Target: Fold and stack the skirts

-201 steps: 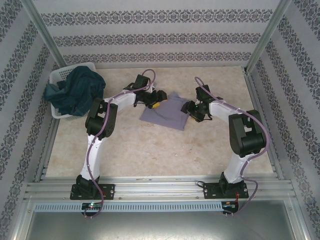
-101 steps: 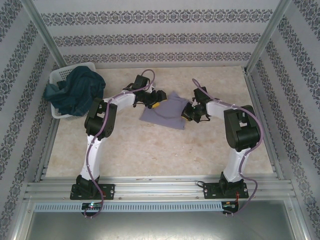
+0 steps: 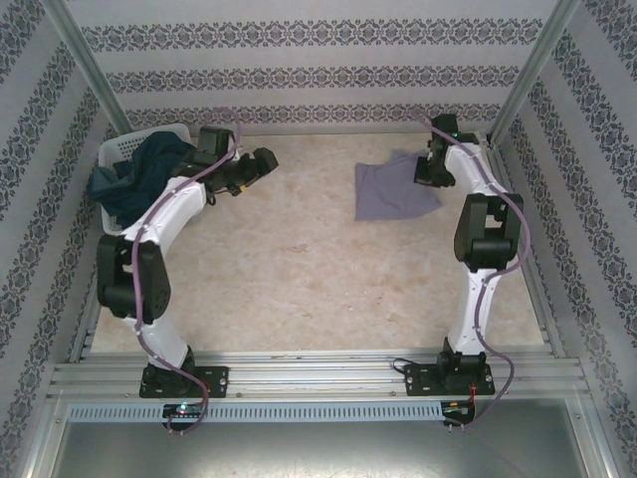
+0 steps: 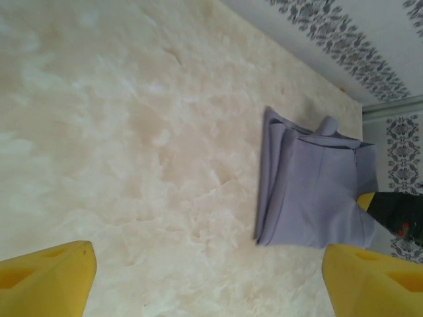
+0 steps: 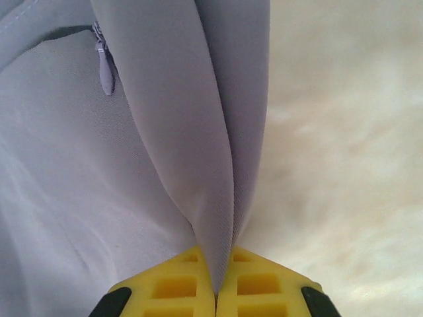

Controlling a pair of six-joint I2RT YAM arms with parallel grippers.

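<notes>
**Right gripper [image 5: 215, 285] pinching the grey-lavender skirt [image 3: 391, 192]; left gripper [image 3: 261, 162] spread with nothing in it.**

The right gripper's yellow fingers [image 5: 173, 284] are pressed together on a raised fold of the grey-lavender skirt beside its zip. The rest of the skirt lies loosely folded on the bench [image 3: 299, 279] near the far right corner. The left gripper hovers, spread wide, over bare bench just beside the white basket [image 3: 121, 150] at the far left. The dark teal skirt [image 3: 149, 181] is heaped there and spills over the rim, well apart from the lavender one.
</notes>
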